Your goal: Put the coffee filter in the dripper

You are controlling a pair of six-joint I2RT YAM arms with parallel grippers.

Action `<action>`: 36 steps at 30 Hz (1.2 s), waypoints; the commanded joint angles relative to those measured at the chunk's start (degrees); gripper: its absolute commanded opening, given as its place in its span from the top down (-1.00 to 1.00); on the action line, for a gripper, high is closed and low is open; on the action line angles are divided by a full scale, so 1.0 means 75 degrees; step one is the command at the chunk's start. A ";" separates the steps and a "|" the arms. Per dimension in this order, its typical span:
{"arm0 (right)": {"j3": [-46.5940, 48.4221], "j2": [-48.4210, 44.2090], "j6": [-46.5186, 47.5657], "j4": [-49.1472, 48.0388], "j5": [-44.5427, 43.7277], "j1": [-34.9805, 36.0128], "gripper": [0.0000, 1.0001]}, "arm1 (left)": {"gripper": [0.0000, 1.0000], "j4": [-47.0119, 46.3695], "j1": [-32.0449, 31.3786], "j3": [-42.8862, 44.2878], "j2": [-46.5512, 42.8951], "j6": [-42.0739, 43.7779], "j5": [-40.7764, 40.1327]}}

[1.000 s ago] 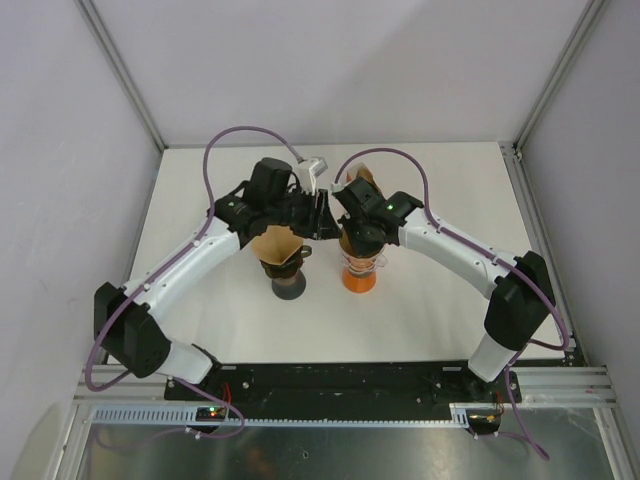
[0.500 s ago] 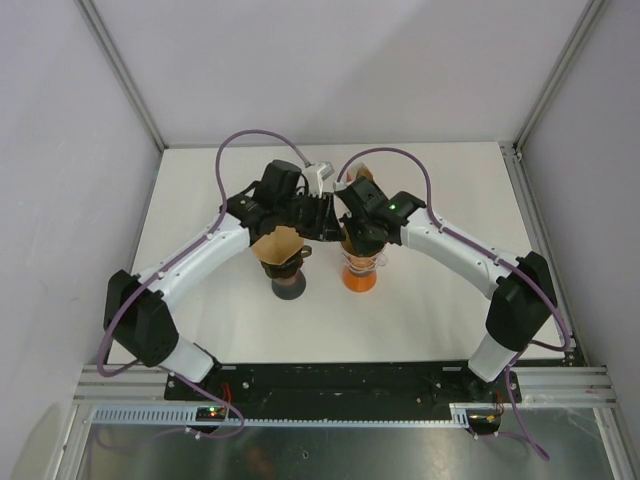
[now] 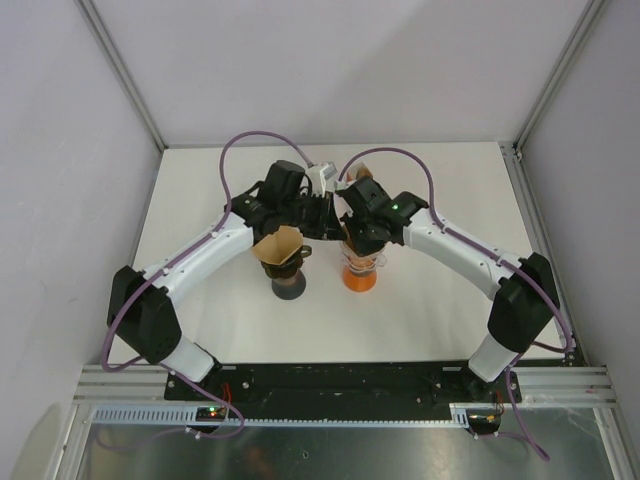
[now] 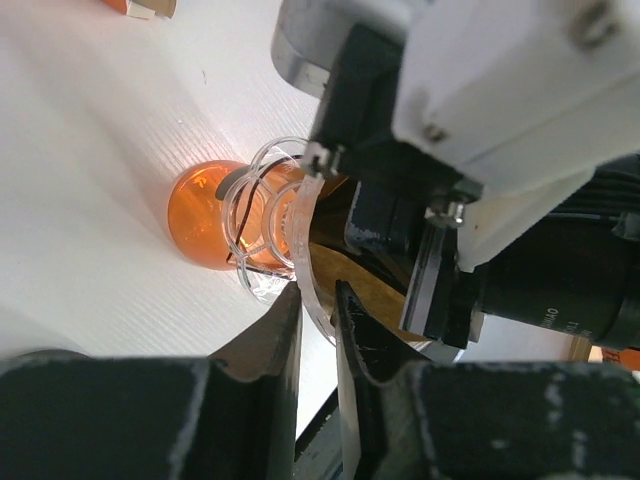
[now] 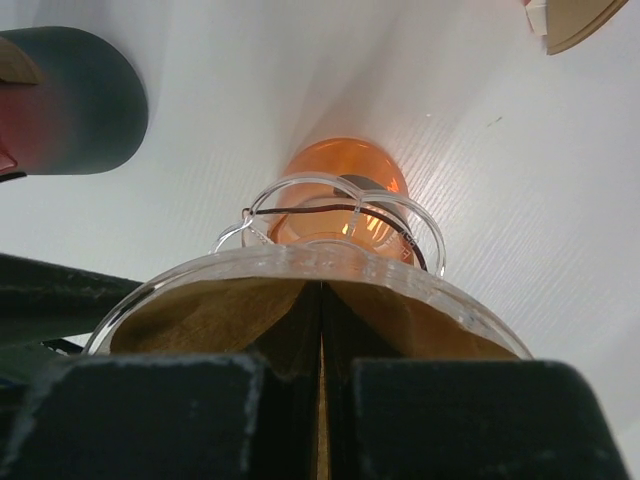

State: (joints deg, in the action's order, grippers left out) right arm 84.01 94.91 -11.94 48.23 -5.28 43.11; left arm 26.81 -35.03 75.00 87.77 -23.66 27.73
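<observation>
A clear glass dripper (image 3: 363,262) sits on an orange base (image 3: 359,281) at the table's middle. My right gripper (image 3: 352,236) is above it, shut on a brown paper coffee filter. In the right wrist view the filter (image 5: 210,315) spreads inside the dripper's rim (image 5: 320,262), pinched between the fingers of the right gripper (image 5: 321,300). My left gripper (image 3: 328,226) reaches in from the left. In the left wrist view the left gripper (image 4: 318,292) is shut on the dripper's clear rim (image 4: 304,235), with the filter (image 4: 372,292) just behind it.
A brown cone of filters (image 3: 279,245) stands on a dark grey stand (image 3: 287,288) left of the dripper, under my left arm. A brown item (image 3: 366,175) lies behind the grippers. White walls and metal posts enclose the table.
My left arm has swung right, bringing its wrist closer to the dripper. My right gripper has stayed over the dripper, still on the filter.
</observation>
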 commanded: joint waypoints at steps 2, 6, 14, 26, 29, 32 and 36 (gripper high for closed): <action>-0.0092 -0.0367 0.0076 -0.0266 0.0253 -0.0105 1.00 | 0.68 0.0034 -0.0014 0.0123 -0.0183 0.0085 -0.0098; -0.0086 -0.0541 0.0138 -0.0394 0.0375 -0.0147 1.00 | 0.77 0.0034 -0.0015 0.0092 -0.0153 0.0090 -0.0063; -0.0083 -0.1092 0.0310 -0.0859 0.0600 -0.0232 0.97 | 0.79 0.0032 -0.0091 0.0133 -0.0202 0.0167 -0.0067; -0.0132 -0.1891 0.0448 -0.1411 0.1402 -0.0385 0.63 | 0.77 0.0036 -0.0131 0.0194 -0.0259 0.0192 -0.0134; -0.0305 -0.2367 0.0367 -0.1526 0.1264 -0.0385 0.44 | 0.76 0.0037 -0.0140 0.0205 -0.0279 0.0206 -0.0152; -0.0503 -0.2874 0.0057 -0.1458 0.0516 -0.0392 0.27 | 0.74 0.0040 -0.0141 0.0188 -0.0316 0.0217 -0.0170; -0.0735 -0.3391 -0.0361 -0.1149 -0.0749 -0.0283 -0.04 | 0.73 0.0042 -0.0145 0.0178 -0.0351 0.0226 -0.0186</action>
State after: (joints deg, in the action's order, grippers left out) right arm 79.70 73.95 -11.25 39.16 -0.86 40.51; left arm 26.72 -35.57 75.00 87.53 -23.42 27.14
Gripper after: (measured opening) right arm 0.440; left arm 0.133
